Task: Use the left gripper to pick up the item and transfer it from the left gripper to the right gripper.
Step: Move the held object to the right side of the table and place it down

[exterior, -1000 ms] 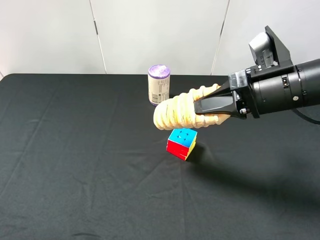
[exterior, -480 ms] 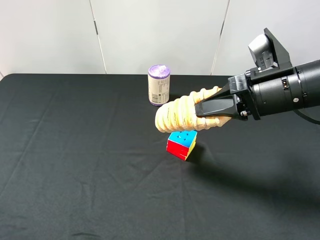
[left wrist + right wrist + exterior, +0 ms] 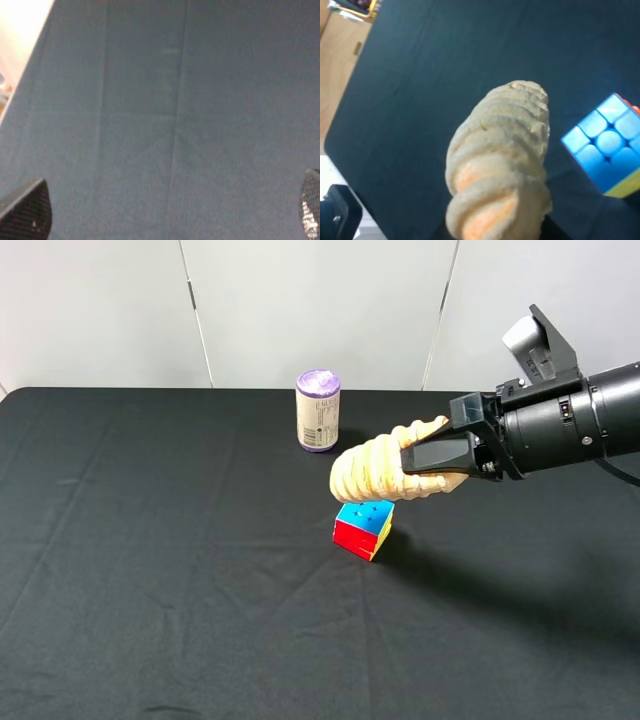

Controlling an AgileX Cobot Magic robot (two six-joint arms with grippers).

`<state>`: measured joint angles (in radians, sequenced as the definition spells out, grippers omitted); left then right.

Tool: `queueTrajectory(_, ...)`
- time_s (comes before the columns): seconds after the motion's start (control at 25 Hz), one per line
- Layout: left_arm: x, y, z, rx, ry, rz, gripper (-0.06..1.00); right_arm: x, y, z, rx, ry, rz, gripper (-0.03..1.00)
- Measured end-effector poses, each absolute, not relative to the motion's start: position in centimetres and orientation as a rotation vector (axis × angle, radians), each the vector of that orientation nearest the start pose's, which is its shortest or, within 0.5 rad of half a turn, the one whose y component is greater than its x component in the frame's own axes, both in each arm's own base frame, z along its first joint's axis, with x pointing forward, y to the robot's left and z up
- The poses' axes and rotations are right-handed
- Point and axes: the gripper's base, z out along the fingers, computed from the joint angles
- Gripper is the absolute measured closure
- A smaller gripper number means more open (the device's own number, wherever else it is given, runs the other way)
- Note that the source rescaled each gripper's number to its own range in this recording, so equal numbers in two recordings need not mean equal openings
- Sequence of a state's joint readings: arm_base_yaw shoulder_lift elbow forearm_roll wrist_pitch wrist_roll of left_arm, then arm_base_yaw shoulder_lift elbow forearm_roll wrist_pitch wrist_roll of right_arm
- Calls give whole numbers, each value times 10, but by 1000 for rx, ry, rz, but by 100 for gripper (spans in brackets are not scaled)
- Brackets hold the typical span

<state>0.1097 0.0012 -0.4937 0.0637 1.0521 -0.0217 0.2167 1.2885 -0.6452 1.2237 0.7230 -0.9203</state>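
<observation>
The item (image 3: 375, 470), a tan ridged loaf-like toy, is held in the air by my right gripper (image 3: 425, 462), whose black fingers are shut on its right end. It hangs just above the multicoloured cube (image 3: 363, 525) without touching it. In the right wrist view the item (image 3: 500, 160) fills the middle, with the cube (image 3: 607, 145) beside it. My left gripper (image 3: 167, 212) shows only in the left wrist view. Its two dark fingertips (image 3: 27, 212) stand far apart, open and empty over bare black cloth. It is out of the exterior high view.
A purple-topped can (image 3: 318, 410) stands upright at the back of the black-clothed table (image 3: 150, 540), left of the item. White wall panels stand behind the table. The table's left edge shows in the left wrist view.
My right gripper has drawn back to the right with the item, which now sits less directly above the cube. The cube and can have not moved.
</observation>
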Motion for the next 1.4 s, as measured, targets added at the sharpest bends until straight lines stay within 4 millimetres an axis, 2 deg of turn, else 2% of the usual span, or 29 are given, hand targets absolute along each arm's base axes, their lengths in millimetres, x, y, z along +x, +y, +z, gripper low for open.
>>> queueTrajectory(0.28, -5, 5, 276, -140, 2036, 134, -6, 219, 98, 235, -117, 2425, 944, 97)
queueTrajectory(0.52, -5, 5, 276, -140, 2036, 134, -6, 222, 94, 235, -18, 2431, 932, 97)
queueTrajectory(0.64, -5, 5, 276, -140, 2036, 136, -6, 227, 80, 235, 77, 2427, 922, 97)
queueTrajectory(0.84, -5, 5, 276, -140, 2035, 137, -6, 233, 44, 234, 240, 2413, 895, 97)
queueTrajectory(1.04, -5, 5, 276, -140, 2035, 137, -6, 234, 15, 231, 337, 2412, 836, 97)
queueTrajectory(1.2, -5, 5, 276, -140, 2035, 137, -6, 244, 4, 225, 356, 2450, 813, 97)
queueTrajectory(1.4, -5, 5, 276, -140, 2035, 137, -6, 270, 0, 224, 313, 2491, 851, 97)
